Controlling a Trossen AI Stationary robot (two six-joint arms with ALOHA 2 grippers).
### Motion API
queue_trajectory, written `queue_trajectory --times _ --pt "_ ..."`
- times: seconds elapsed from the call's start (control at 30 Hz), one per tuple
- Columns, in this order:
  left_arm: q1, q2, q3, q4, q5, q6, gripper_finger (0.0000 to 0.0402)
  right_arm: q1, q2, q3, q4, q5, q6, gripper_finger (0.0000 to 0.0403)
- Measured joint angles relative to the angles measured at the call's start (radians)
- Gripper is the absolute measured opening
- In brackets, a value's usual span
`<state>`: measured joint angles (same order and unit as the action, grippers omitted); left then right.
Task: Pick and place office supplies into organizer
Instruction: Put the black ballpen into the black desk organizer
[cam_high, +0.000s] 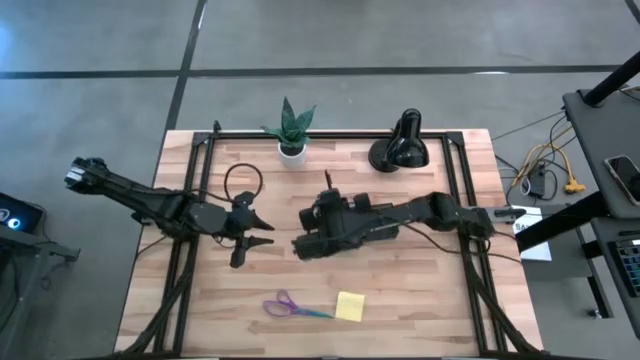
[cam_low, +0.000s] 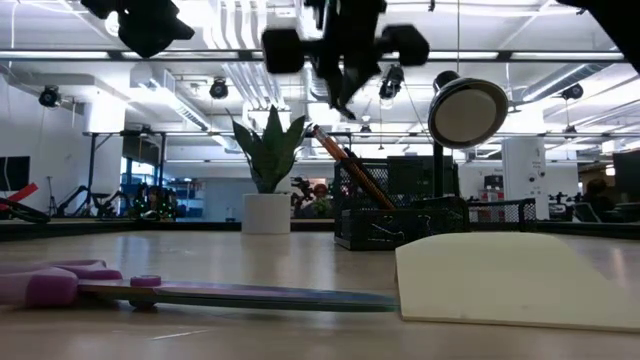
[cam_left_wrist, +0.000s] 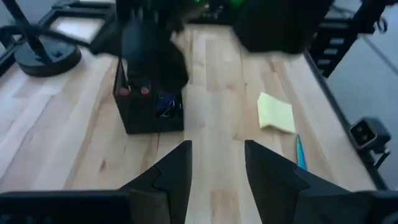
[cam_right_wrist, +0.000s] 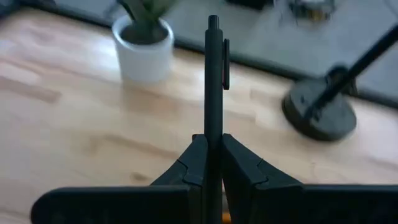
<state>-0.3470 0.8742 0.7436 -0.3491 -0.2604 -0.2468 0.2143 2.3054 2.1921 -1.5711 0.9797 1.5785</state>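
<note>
- left gripper (cam_high: 262, 232) sits left of the organizer (cam_high: 322, 243), fingers apart, holding nothing; just waiting
- right gripper (cam_right_wrist: 213, 149) is clamped on a black pen (cam_right_wrist: 213, 74), hovering right over the organizer; next job I'd guess is lowering it into a compartment, then letting go
- scissors (cam_high: 290, 306) and sticky pad (cam_high: 350, 306) lie on the bench (cam_high: 420, 300), near side of the organizer

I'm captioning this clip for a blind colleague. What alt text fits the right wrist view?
The right gripper is shut on an upright black pen, its clip end pointing away from the camera. Beyond it on the wooden table stand a white plant pot and the round base of a black desk lamp.
</note>
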Motion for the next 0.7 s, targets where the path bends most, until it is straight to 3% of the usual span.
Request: queue_trajectory --times 0.2,0.33,0.43,0.7 --pt "0.000 -0.064 0.018 0.002 -0.007 -0.005 0.0129 -0.045 0.000 -0.085 0.000 -0.035 0.138 0.0026" --pt "0.019 -0.118 0.018 -0.016 -0.117 -0.011 0.0129 -0.031 0.000 -0.115 0.000 0.014 0.124 0.0026" --pt "0.079 -0.138 0.020 -0.017 -0.108 -0.034 0.0129 -0.004 0.000 -0.133 0.001 0.049 0.082 0.0026" --pt "0.322 -0.115 0.074 0.244 0.346 -0.151 0.0129 0.048 0.000 -0.210 0.000 0.184 0.045 0.0027"
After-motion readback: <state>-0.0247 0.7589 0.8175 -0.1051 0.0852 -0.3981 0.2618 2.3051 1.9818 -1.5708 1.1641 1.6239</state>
